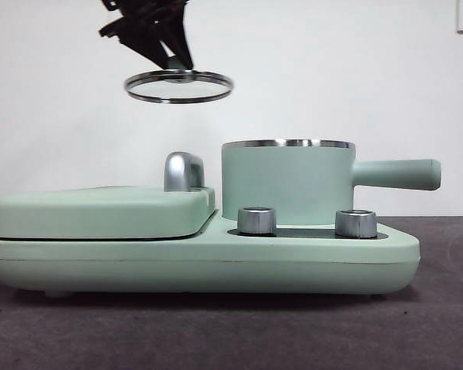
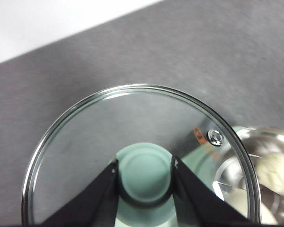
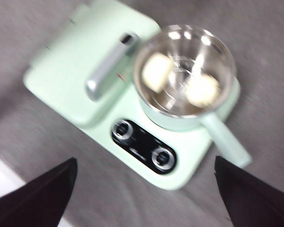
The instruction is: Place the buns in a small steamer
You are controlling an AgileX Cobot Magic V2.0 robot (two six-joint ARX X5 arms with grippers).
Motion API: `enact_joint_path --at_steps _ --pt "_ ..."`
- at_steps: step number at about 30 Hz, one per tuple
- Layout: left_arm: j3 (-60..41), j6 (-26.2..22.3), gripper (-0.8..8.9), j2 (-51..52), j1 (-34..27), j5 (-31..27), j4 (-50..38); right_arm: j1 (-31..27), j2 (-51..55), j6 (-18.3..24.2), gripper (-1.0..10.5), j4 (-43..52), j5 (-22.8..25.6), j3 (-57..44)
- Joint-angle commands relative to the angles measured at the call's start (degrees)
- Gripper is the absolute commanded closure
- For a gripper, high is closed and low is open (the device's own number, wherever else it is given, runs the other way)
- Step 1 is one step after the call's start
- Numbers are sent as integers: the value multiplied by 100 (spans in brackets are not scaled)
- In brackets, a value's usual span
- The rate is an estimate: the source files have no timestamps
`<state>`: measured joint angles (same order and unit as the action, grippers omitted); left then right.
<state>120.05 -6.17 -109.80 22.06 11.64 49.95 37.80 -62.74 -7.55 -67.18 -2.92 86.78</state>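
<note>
The small steamer (image 1: 287, 181) is a mint-green pot with a steel rim and a long side handle, standing uncovered on the right half of the cooker base (image 1: 201, 258). In the right wrist view two white buns lie inside the small steamer (image 3: 184, 71): one bun (image 3: 156, 71) on the griddle's side, the other bun (image 3: 202, 90) on the handle's side. My left gripper (image 1: 177, 63) is shut on the green knob (image 2: 144, 177) of the glass lid (image 1: 179, 85), holding it in the air above the griddle, up and left of the pot. My right gripper (image 3: 144, 198) hangs open high above the cooker.
A flat mint-green lidded griddle (image 1: 100, 212) with a chrome handle (image 1: 183, 171) fills the base's left half. Two steel knobs (image 1: 256, 220) sit on the black front panel. The cooker stands on a dark grey table (image 1: 231, 331) before a white wall.
</note>
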Motion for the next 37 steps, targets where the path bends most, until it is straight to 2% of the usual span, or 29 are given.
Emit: enact_joint_path --at_steps 1,5,9,14,22,37 --pt "236 39 795 59 216 46 -55 262 789 -542 482 634 96 -992" --pt "236 -26 795 59 555 46 26 560 1906 -885 482 1290 544 -2288" --pt "236 -109 795 59 896 46 96 704 2938 -968 482 1532 953 -3248" --pt "234 -214 795 59 1272 70 127 708 3910 -1010 482 1545 1241 -3912" --pt "-31 -245 796 59 1633 365 -44 708 4614 -975 483 1550 1239 -4083" --pt "-1178 -409 796 59 1845 295 -1043 708 4651 -957 483 1545 1237 -4083"
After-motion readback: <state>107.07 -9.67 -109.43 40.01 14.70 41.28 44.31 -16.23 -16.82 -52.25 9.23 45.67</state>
